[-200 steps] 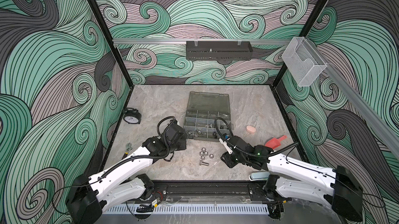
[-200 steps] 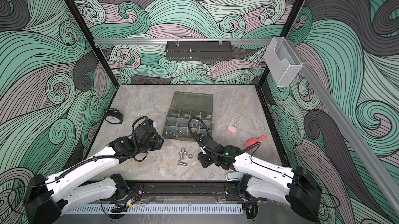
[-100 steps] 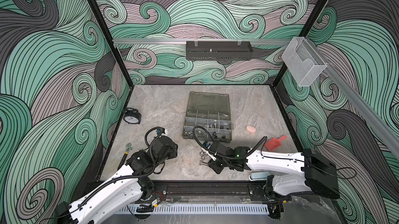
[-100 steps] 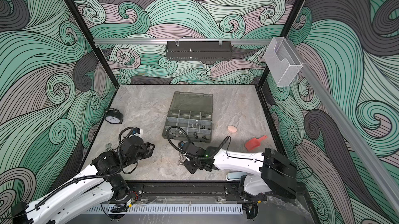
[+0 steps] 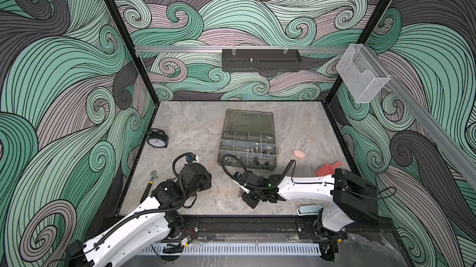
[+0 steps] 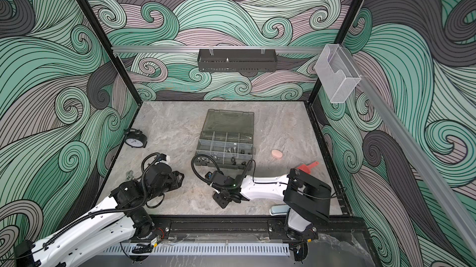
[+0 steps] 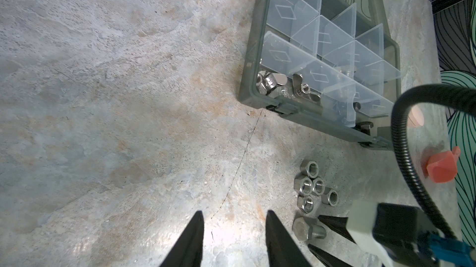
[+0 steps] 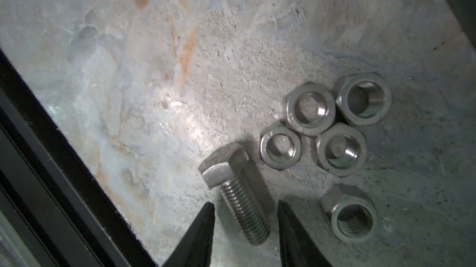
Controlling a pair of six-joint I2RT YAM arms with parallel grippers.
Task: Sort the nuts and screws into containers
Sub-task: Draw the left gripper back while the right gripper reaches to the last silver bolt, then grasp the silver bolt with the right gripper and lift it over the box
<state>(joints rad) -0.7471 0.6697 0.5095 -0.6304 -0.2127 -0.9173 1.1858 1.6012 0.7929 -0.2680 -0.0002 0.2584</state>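
Observation:
One silver screw (image 8: pixel 237 188) lies flat on the stone table beside several silver nuts (image 8: pixel 324 129). My right gripper (image 8: pixel 246 211) is open and low over the table. Its fingertips stand either side of the screw's threaded shaft with a gap on each side. My left gripper (image 7: pixel 234 216) is open over bare table, just beside the screw (image 7: pixel 307 229) and the nuts (image 7: pixel 313 188). The containers are compartments of the grey-green organizer case (image 5: pixel 268 121), lid open, behind both grippers. A near compartment (image 7: pixel 278 86) holds silver hardware. In both top views the right gripper (image 5: pixel 251 201) hides the loose pieces.
A black alarm clock (image 5: pixel 157 139) and a wrench (image 5: pixel 150 183) lie at the left. At the right are a pink oval (image 5: pixel 299 154) and a red scoop (image 5: pixel 328 169). A pale blue object (image 5: pixel 309 209) sits by the black front rail (image 8: pixel 51 175).
My right arm has swung left and down onto the loose screw and nuts. My left arm has pulled back from the case toward the front left.

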